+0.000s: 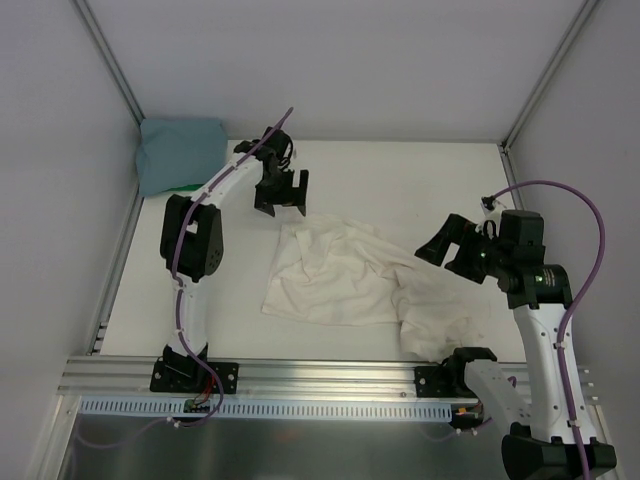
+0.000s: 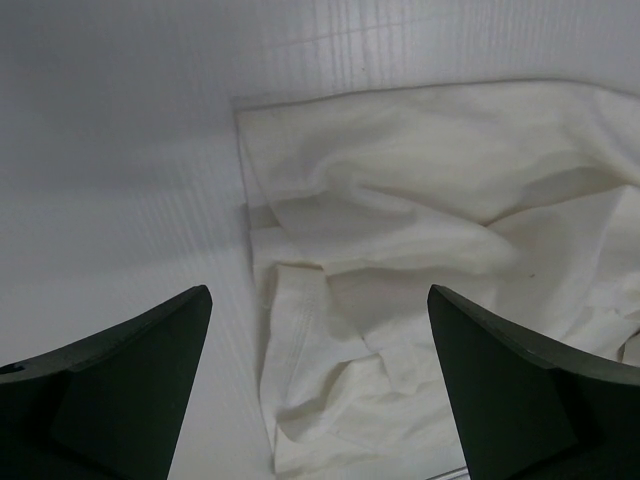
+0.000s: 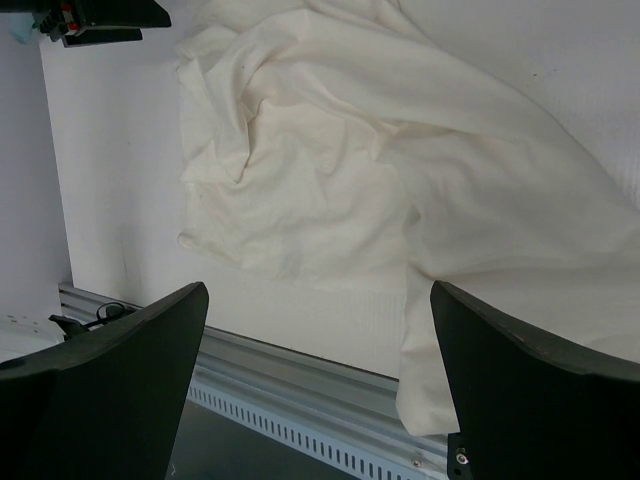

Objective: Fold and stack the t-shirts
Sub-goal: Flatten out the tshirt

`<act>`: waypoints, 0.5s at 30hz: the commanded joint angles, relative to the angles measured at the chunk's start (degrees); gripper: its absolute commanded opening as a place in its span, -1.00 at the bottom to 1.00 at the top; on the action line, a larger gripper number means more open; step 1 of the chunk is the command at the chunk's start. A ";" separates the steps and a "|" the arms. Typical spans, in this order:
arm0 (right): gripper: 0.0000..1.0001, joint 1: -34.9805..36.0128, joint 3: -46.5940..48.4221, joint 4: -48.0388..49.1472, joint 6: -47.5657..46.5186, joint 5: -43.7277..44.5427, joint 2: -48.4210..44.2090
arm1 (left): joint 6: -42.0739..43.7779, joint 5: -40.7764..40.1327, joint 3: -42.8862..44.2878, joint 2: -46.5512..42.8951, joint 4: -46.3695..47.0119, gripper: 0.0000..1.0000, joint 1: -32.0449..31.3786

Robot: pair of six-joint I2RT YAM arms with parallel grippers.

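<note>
Rail (image 1: 330,375): metal strip along the near edge of the table (image 1: 400,180). The right end of the cream shirt reaches it beside the right arm's base.
Right gripper (image 1: 432,250): jaws spread wide, holding nothing, hanging over the shirt's right side.
Cream shirt (image 1: 340,275): mid-table, crumpled and not yet folded, with layers bunched toward the right.
Risk, near side: a pull could drag the trailing cloth over the rail and snag it there. A pinch into the bunch would likely take several layers.
Left gripper (image 1: 283,208): jaws apart and empty, above the shirt's far left corner.
Risk, far side: closing just off the corner would catch only bare table.
Teal shirt (image 1: 180,152): far left corner, already folded, well apart.
</note>
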 commanded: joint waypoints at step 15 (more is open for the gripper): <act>0.99 -0.44 -1.39 -0.40 -0.84 -0.68 -2.42 | 0.19 1.88 -2.28 4.59 2.46 0.78 1.31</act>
